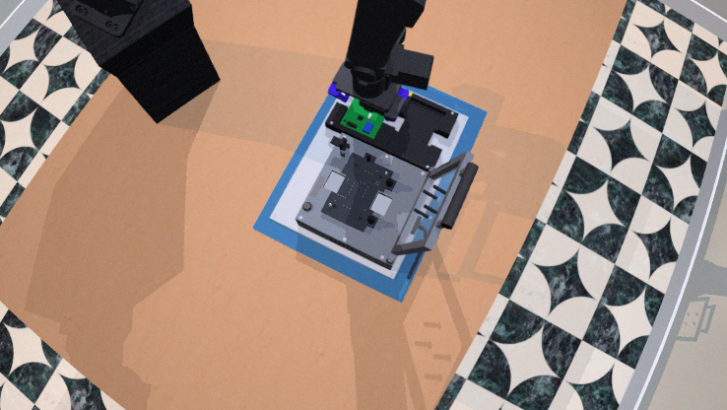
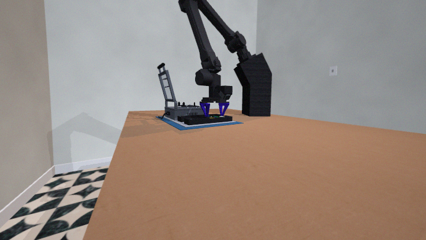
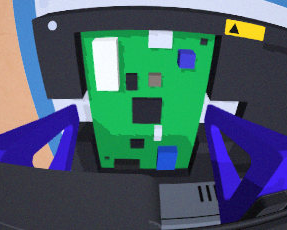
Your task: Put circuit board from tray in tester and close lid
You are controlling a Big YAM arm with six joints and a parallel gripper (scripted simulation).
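Observation:
The green board (image 1: 362, 118) (image 3: 121, 107) lies face up in a pocket of the black tray (image 1: 413, 129) (image 2: 194, 121) (image 3: 60, 65). Its white connector (image 3: 106, 65) is at the end away from the tester. My gripper (image 2: 214, 116) (image 3: 141, 112) is open, one blue finger beside each long edge at the finger recesses. The tips look about at rim height; exact depth cannot be told. The tester (image 1: 405, 182) (image 2: 176, 113) (image 3: 185, 192) has its lid (image 2: 170, 89) (image 1: 459, 196) raised, with handle. The hook (image 1: 341, 143) stands opposite the hinge. The pin plate (image 1: 351, 204) bears no board.
The tray's other pocket, beside the board, is empty. Tray and tester stand close together on a white sheet with a blue border (image 1: 262, 222) (image 2: 185, 127). The raised lid leans outward on the tester's hinge side. The arm's black pedestal (image 1: 161, 72) (image 2: 259, 93) stands apart from them.

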